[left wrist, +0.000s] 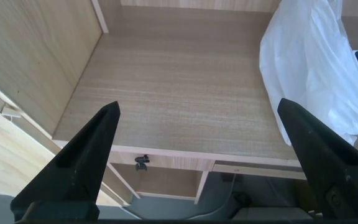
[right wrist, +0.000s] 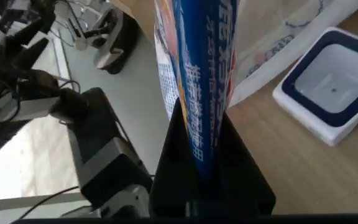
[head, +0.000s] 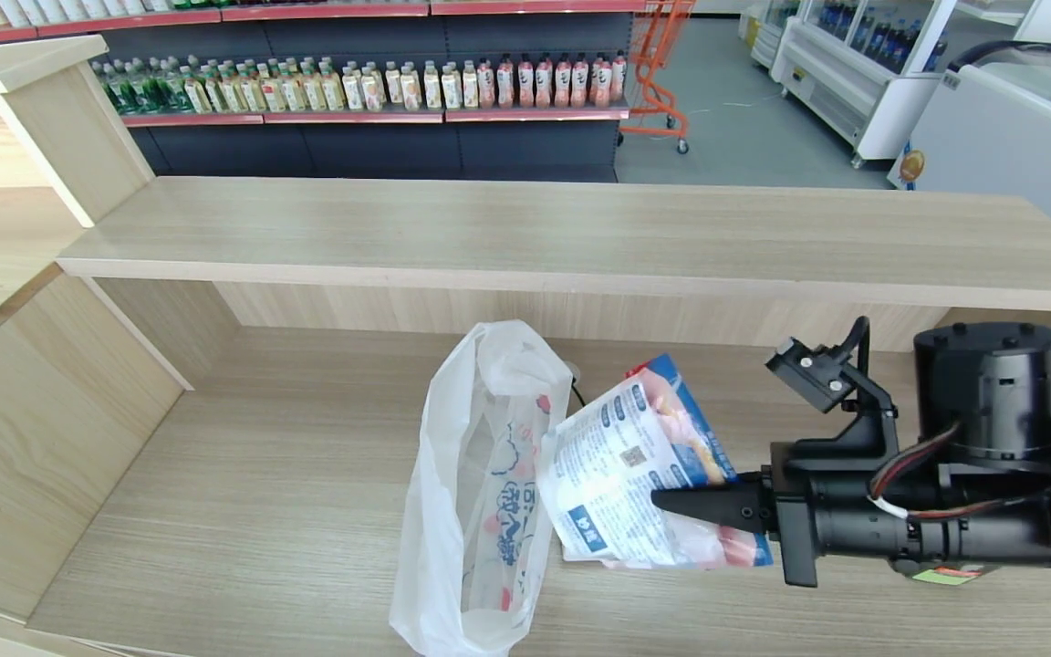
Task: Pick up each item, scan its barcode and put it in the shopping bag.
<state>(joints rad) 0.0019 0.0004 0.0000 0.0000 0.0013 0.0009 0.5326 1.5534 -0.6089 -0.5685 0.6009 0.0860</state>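
Note:
A blue, white and orange snack packet (head: 635,465) hangs above the lower counter, pinched at its right edge by my right gripper (head: 671,504), which is shut on it. In the right wrist view the packet (right wrist: 197,68) stands edge-on between the black fingers (right wrist: 173,155). Just left of the packet stands a translucent white shopping bag (head: 475,493) with its mouth open upward; the packet touches or nearly touches its right side. My left gripper (left wrist: 197,155) is open, hovering over the counter's near edge, with the shopping bag (left wrist: 316,68) off to one side.
A white and dark blue square scanner (right wrist: 328,84) lies on the wooden counter (head: 243,511) by the bag. A raised wooden ledge (head: 580,228) runs along the back, and a wooden side wall (head: 42,411) closes the left. Bare counter lies left of the bag.

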